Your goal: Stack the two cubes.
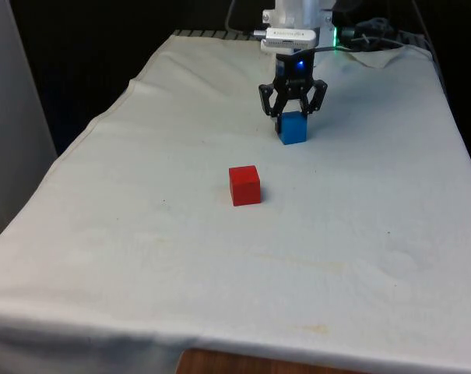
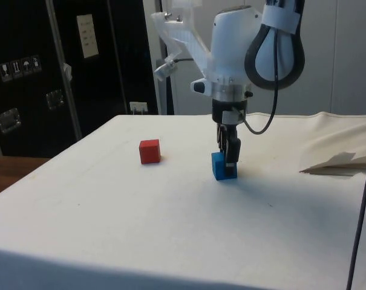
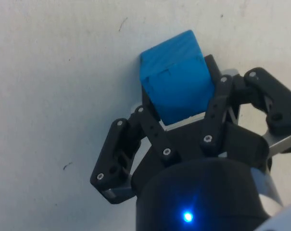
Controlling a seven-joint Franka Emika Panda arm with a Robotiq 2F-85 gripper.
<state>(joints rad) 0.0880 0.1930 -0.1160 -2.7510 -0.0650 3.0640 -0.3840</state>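
The blue cube (image 1: pixel 293 130) sits on the white cloth towards the far end of the table, right of centre in the front view. My gripper (image 1: pixel 293 117) comes down from above and is shut on it, one finger pressed against each side. In the side view the gripper (image 2: pixel 228 158) reaches down nearly to the blue cube's (image 2: pixel 222 168) base, and the cube's base is at the cloth. The wrist view shows the blue cube (image 3: pixel 176 89) clamped between the gripper's (image 3: pixel 180 103) fingers. The red cube (image 1: pixel 244 185) rests alone on the cloth, nearer the camera and towards the front view's left. It also stands in the side view (image 2: pixel 149 151).
The white cloth (image 1: pixel 142 257) covers the table and lies bunched in folds at the far right corner (image 1: pixel 383 54). Cables (image 2: pixel 361 199) hang near the arm. Dark cabinets (image 2: pixel 37 72) stand beyond the table's side.
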